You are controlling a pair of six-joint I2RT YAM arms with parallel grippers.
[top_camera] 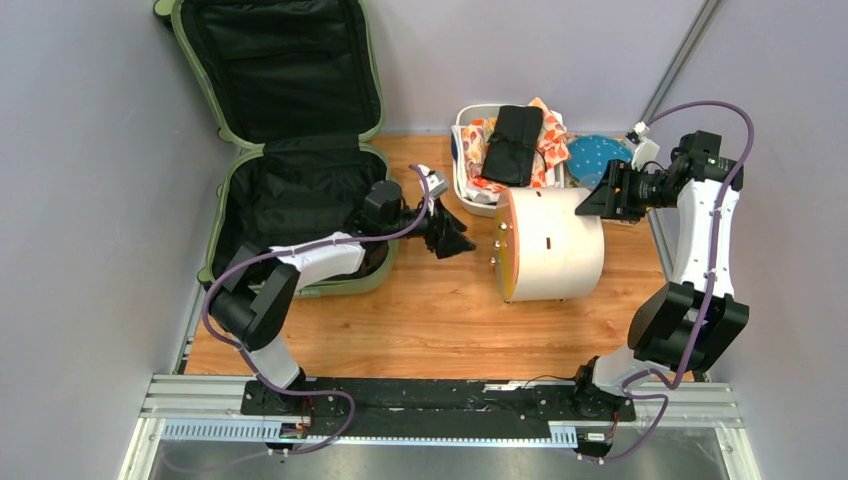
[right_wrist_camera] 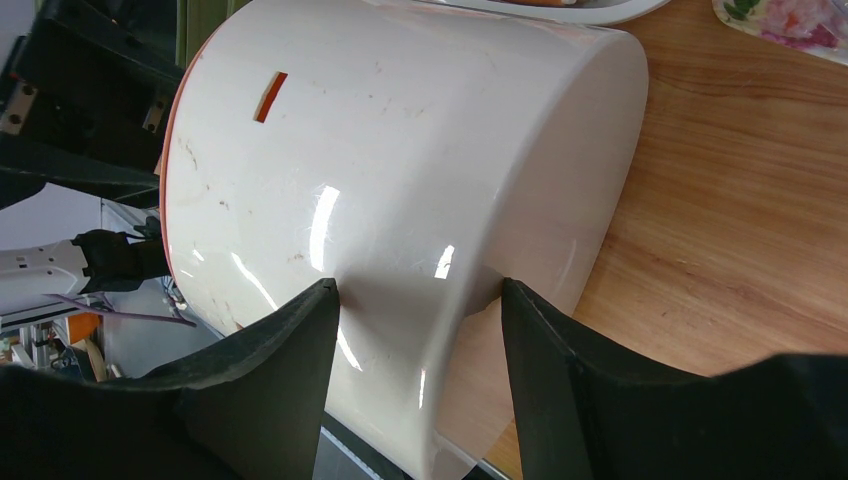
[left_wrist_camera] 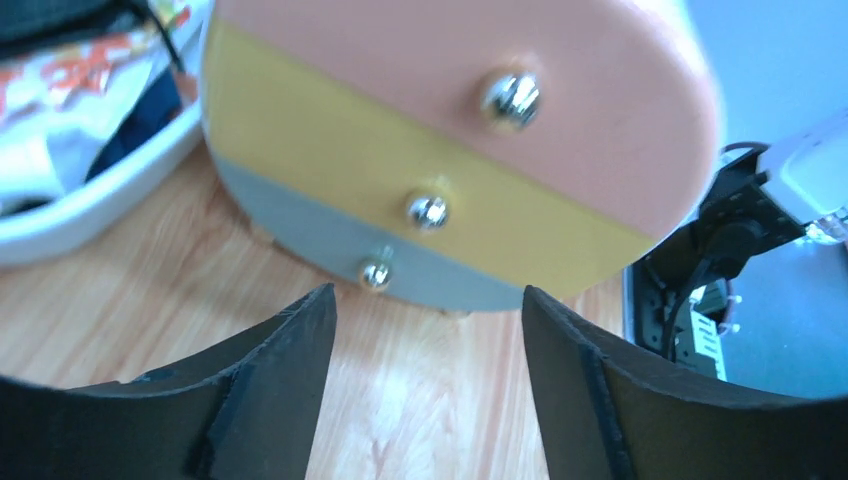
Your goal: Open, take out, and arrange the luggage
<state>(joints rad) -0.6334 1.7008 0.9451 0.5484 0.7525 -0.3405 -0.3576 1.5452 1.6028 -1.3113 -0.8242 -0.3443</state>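
I see the green suitcase (top_camera: 285,150) open at left, long axis near-to-far, lid at the far end. The left gripper (left_wrist_camera: 428,292) and right gripper (right_wrist_camera: 418,290) have their fingers spread.

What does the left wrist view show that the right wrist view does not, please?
Only the left wrist view shows the cylinder's end face, banded pink, yellow and grey, with three metal knobs. Only the right wrist view shows its curved white side with an orange slot, and a patterned object in the top corner. Both show the cylinder lying on the wooden table, part of the white tub, and an open gripper's fingers framing it: the left gripper in one, the right gripper in the other.
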